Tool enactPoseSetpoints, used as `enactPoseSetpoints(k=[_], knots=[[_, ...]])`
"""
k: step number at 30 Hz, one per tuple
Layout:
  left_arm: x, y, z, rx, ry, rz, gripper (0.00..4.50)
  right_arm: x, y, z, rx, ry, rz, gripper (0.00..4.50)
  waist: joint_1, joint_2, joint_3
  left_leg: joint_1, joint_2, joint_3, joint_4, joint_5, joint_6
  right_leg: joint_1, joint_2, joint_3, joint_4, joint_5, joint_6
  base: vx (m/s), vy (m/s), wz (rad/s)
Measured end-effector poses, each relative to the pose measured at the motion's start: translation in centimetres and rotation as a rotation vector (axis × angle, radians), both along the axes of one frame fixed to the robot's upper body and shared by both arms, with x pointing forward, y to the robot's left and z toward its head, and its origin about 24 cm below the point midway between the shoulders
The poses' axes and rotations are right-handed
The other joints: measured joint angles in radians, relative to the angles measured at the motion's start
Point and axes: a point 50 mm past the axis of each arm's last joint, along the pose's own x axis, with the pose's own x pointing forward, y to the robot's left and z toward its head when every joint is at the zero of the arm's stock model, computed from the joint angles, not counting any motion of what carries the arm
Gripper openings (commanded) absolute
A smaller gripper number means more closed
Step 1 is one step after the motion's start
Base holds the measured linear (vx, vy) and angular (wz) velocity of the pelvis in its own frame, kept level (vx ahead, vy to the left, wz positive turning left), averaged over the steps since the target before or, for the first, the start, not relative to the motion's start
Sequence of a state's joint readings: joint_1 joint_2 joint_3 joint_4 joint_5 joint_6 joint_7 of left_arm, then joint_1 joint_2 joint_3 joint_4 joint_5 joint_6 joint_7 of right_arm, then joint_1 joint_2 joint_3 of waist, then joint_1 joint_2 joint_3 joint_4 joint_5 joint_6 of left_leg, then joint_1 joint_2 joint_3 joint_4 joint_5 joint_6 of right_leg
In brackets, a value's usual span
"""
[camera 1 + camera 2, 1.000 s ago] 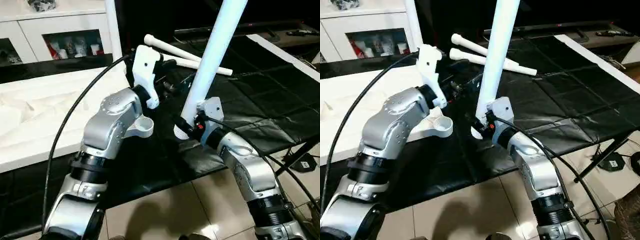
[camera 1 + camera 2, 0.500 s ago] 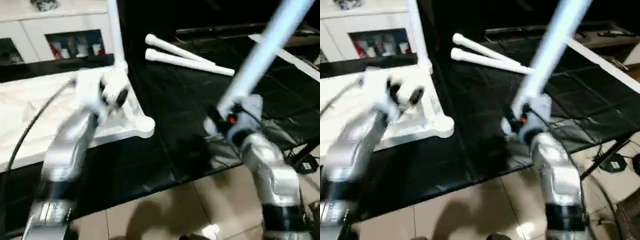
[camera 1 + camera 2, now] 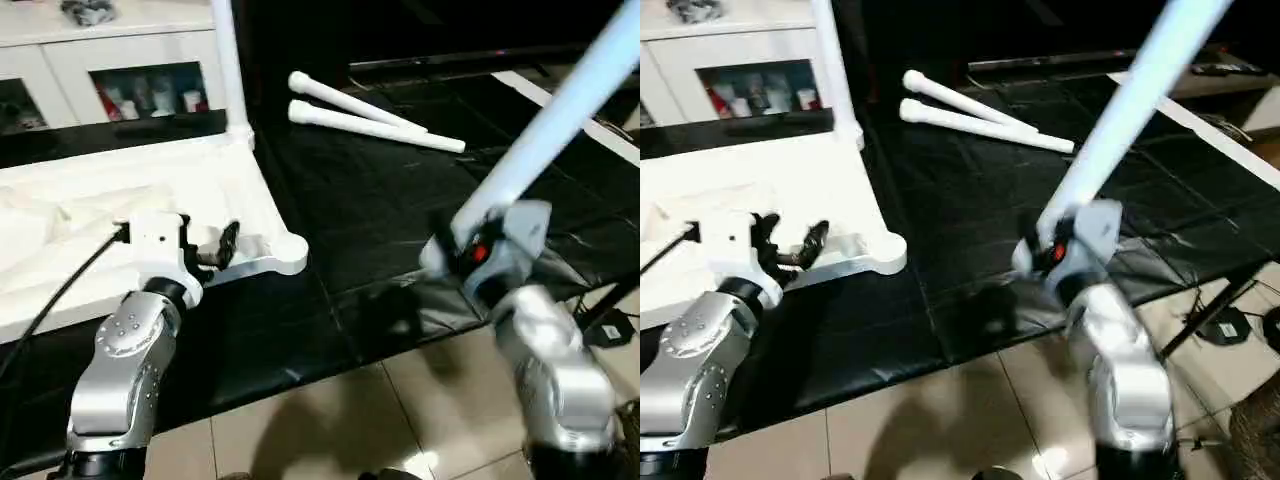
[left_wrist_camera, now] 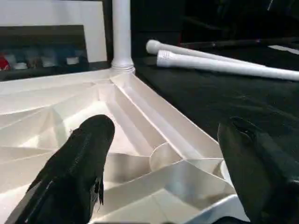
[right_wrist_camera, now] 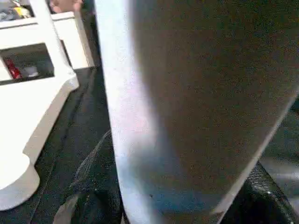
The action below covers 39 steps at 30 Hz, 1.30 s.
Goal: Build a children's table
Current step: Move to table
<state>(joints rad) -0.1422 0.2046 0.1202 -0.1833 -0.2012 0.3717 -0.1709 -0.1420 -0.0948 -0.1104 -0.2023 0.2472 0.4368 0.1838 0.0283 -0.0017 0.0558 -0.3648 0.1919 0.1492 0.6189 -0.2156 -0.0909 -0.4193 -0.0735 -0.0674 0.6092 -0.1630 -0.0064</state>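
**A:** Looking at both arms, what has changed in the last second?

**B:** Both have pulled apart, and the left one has dropped lower. A second ago the right gripper [image 3: 470, 250] held its table leg [image 3: 545, 130] nearly upright close to the near right corner socket [image 3: 290, 250] of the tabletop [image 3: 90, 240]; now the leg leans away to the right, its threaded end well clear of that socket. The left gripper [image 3: 205, 245], which was raised beside the leg, now sits low over the tabletop's near edge.

**A:** And the claws?

**B:** The right one stays clamped around the leg's lower end. The left one is spread wide and holds nothing; its wrist view shows both black fingers [image 4: 74, 172] apart above the ribbed underside.

**A:** Where are the other parts?

**B:** The tabletop lies upside down on the left of the black work surface [image 3: 400, 200]. One leg [image 3: 228, 65] already stands in its far right corner. Two spare legs [image 3: 370, 125] lie side by side farther back.

**A:** Meaning for the build?

**B:** I'd judge the second leg isn't seated; it needs re-aiming at the socket.
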Motion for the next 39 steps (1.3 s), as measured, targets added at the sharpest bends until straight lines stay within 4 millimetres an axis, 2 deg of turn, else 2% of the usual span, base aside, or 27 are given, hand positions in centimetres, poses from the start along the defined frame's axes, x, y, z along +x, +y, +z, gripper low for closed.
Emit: enactPoseSetpoints(k=[6,18,21,23,26,28,31,34,35,37,39], knots=[[-0.1,0.1,0.4,-0.011,-0.014,-0.006,4.01,-0.6,-0.1,-0.8,0.002,0.04,-0.004,1.95,0.0,0.0,0.0,0.0,0.0,0.0,-0.002,0.0,0.0,0.0,0.0,0.0,0.0,0.0,0.0,0.0,0.0,0.0],[0.0,-0.5,0.3,-0.034,0.001,-0.017,4.01,-0.6,0.2,-0.5,-0.013,0.011,-0.009,1.95,0.004,0.001,-0.001,0.0,-0.003,0.002,-0.002,0.0,0.002,0.0,-0.003,0.003,0.0,0.0,0.001,0.0,0.0,0.0],[0.0,-0.9,0.5,-0.036,-0.007,-0.029,4.01,-0.6,0.1,-0.4,-0.035,0.003,-0.006,1.95,0.017,0.003,-0.001,-0.003,-0.008,-0.003,0.012,-0.004,0.025,0.002,-0.011,0.006,0.001,-0.001,0.005,0.0,0.0,0.0],[-0.1,-0.9,0.5,-0.035,-0.009,-0.03,4.01,-0.6,0.2,-0.4,-0.038,0.001,-0.004,1.95,0.024,0.003,-0.002,-0.004,-0.018,-0.002,0.018,-0.008,0.032,0.006,-0.021,0.008,0.0,-0.001,0.01,-0.009,0.08,0.06],[-0.1,-0.7,0.5,-0.036,-0.006,-0.022,4.01,-0.5,0.6,-0.4,-0.053,-0.005,0.011,1.95,0.027,0.004,-0.002,-0.001,-0.033,0.01,0.019,-0.008,0.062,0.012,-0.024,0.028,-0.02,0.003,0.003,-0.015,0.107,0.05],[-0.1,-0.7,0.4,-0.035,0.001,-0.022,4.01,-0.5,0.8,-0.4,-0.057,-0.007,0.019,1.95,0.023,0.003,-0.002,-0.002,-0.043,0.025,0.019,-0.007,0.08,0.014,-0.04,0.032,-0.03,0.008,-0.004,-0.018,0.129,0.06],[-0.1,-0.7,0.4,-0.032,0.002,-0.021,4.01,-0.5,0.8,-0.5,-0.059,-0.006,0.013,1.95,0.007,0.003,-0.002,-0.002,-0.059,0.034,0.019,-0.008,0.102,0.018,-0.055,0.039,-0.039,0.007,-0.003,-0.037,0.135,0.03],[-0.1,-0.7,0.4,-0.03,0.005,-0.021,4.01,-0.5,0.8,-0.5,-0.074,-0.006,0.003,1.95,-0.011,0.004,-0.002,-0.004,-0.064,0.04,0.019,-0.01,0.106,0.023,-0.053,0.042,-0.056,0.002,-0.003,-0.05,0.113,-0.03],[-0.1,-0.7,0.4,-0.03,0.006,-0.021,4.01,-0.5,0.8,-0.4,-0.076,-0.016,0.002,1.95,-0.022,0.004,-0.002,-0.004,-0.064,0.042,0.019,-0.009,0.107,0.025,-0.052,0.045,-0.063,0.001,-0.004,-0.055,0.069,-0.04],[-0.1,-0.7,0.3,-0.031,0.007,-0.021,4.01,-0.5,0.8,-0.5,-0.076,-0.017,0.002,1.95,-0.036,0.003,-0.002,-0.003,-0.064,0.043,0.019,-0.009,0.106,0.026,-0.048,0.053,-0.066,-0.002,0.0,-0.053,0.053,-0.04],[-0.1,-0.7,0.3,-0.032,0.007,-0.021,4.01,-0.5,0.8,-0.5,-0.059,-0.015,0.002,1.95,-0.048,0.002,-0.002,-0.003,-0.064,0.043,0.019,-0.009,0.106,0.026,-0.049,0.054,-0.066,-0.004,0.003,0.0,0.0,0.0]])
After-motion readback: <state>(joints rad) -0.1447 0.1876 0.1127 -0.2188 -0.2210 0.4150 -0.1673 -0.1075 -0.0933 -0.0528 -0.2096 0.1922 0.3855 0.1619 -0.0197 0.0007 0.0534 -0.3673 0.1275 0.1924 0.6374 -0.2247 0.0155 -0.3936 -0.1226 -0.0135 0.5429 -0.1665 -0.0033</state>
